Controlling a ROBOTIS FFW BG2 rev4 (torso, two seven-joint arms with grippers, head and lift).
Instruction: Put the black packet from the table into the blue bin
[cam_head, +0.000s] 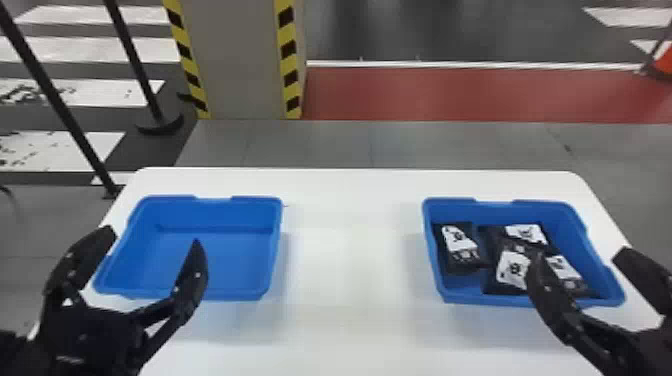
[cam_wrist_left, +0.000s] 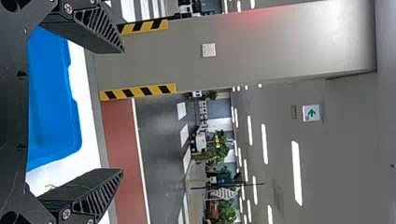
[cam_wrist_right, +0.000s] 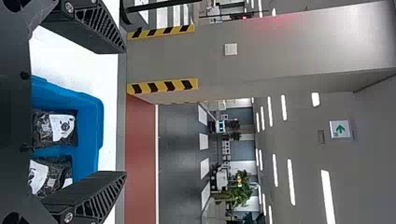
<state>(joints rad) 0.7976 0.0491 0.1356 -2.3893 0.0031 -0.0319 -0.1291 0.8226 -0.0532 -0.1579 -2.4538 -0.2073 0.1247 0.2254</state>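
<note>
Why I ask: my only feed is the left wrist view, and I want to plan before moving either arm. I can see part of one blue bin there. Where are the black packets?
Observer: The head view shows several black packets lying in a second blue bin, towards the robot's right on the white table.

Operator: Understood. Is the right end effector open, and where is it relative to that bin?

Observer: The right end effector is open; in the head view its left finger overlaps the bin's near edge, and its other finger is just off the bin's right side.
</note>
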